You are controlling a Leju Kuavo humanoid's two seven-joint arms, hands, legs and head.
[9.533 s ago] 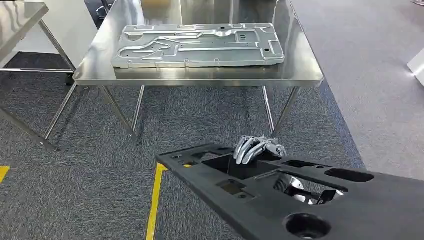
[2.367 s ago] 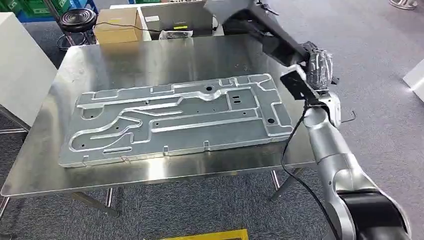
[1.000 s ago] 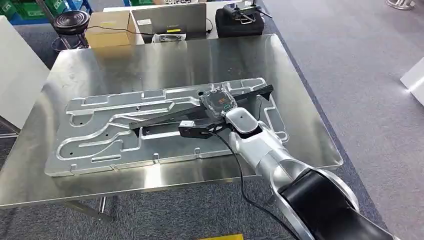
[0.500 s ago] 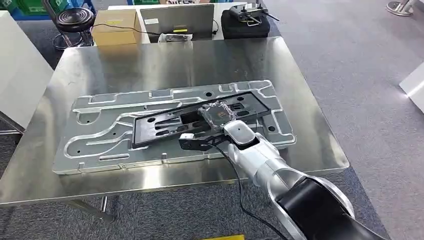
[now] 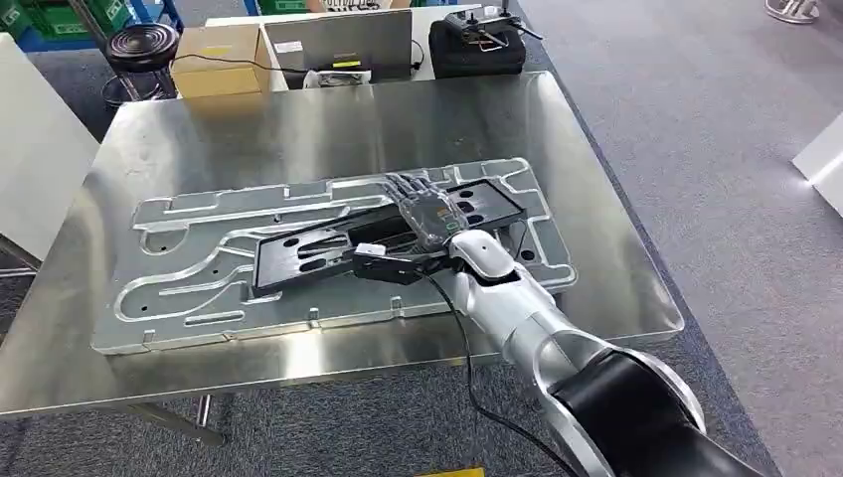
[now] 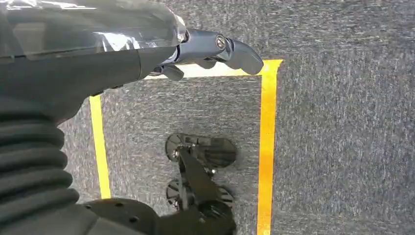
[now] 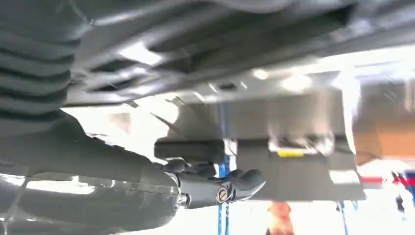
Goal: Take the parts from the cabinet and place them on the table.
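A long black part [image 5: 308, 253] with several cut-outs lies slantwise on top of the big silver plate [image 5: 189, 263] on the steel table [image 5: 298, 119]. My right hand [image 5: 422, 209] is moving just above the right half of the black part, fingers stretched forward and apart. In the right wrist view the thumb [image 7: 235, 183] stands clear of the dark part [image 7: 220, 34], gripping nothing. My left hand [image 6: 147, 44] hangs over the grey carpet with its thumb [image 6: 235, 49] out and nothing in it.
Behind the table's far edge stand a laptop [image 5: 343, 45], a cardboard box [image 5: 214, 60], a black case [image 5: 482, 45] and a stool [image 5: 139, 45]. A white cabinet [image 5: 35, 169] stands at the left. Yellow tape [image 6: 266, 147] marks the carpet.
I walked up to the table. My right arm swung the black part over and lowered it onto the silver plate. The hand's fingers have since opened and let go of the part.
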